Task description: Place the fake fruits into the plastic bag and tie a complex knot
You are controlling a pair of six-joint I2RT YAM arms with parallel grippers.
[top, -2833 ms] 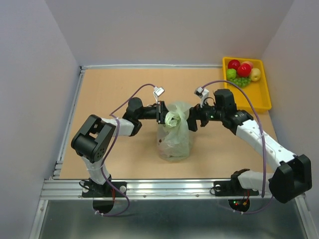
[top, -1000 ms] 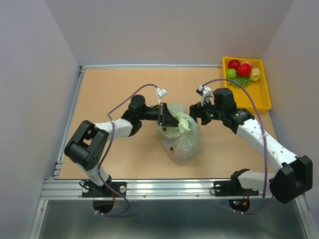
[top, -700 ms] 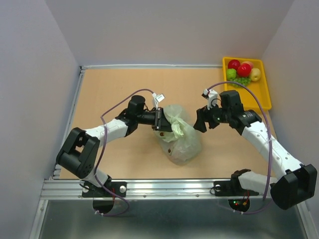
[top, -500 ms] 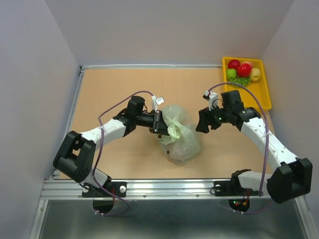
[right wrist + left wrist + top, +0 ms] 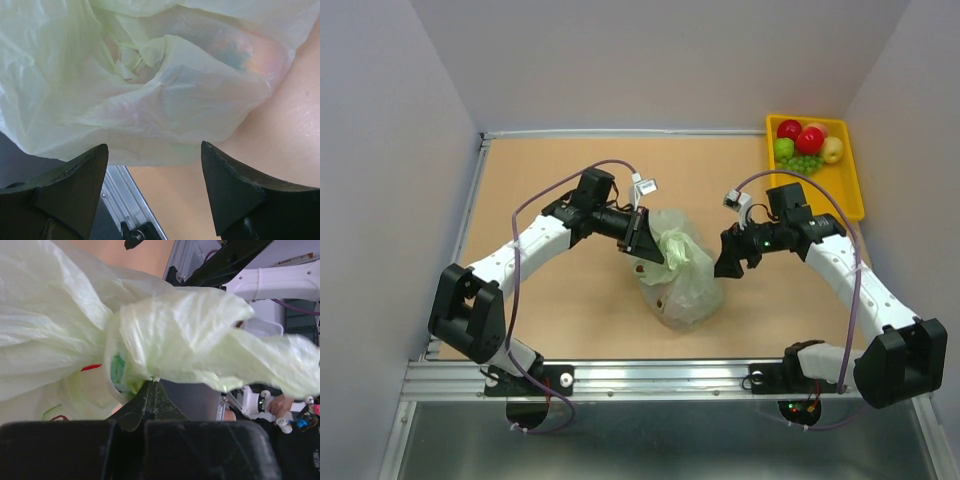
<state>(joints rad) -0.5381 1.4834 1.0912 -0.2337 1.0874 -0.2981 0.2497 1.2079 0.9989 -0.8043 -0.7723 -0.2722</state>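
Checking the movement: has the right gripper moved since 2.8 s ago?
Yes. The right gripper, open, has moved beside the plastic bag, toward the near rail.

The right claw (image 5: 723,256) is beside the plastic bag (image 5: 686,288), jaws apart.

A yellow tray (image 5: 842,196) sits at the far right corner of the tan tabletop (image 5: 535,165) (a metal rail (image 5: 650,378) runs along its near edge).
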